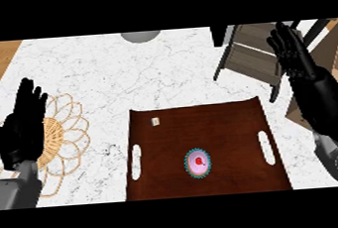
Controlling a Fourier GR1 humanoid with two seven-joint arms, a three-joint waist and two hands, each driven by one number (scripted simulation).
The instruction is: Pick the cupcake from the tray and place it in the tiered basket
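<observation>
Cupcake [198, 163], pink-iced with red top, sits on tray [202, 128]; both hands released.

Probably kitchen: marble counter [161, 72], tray [202, 128]

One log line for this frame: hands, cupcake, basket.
left hand: open, empty | right hand: open, empty | pink-frosted cupcake: on brown wooden tray | dark tiered basket: no cupcake

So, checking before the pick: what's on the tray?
On the brown tray sit a pink-frosted cupcake and a small pale block. Nothing covers them; both hands are off the tray.
</observation>
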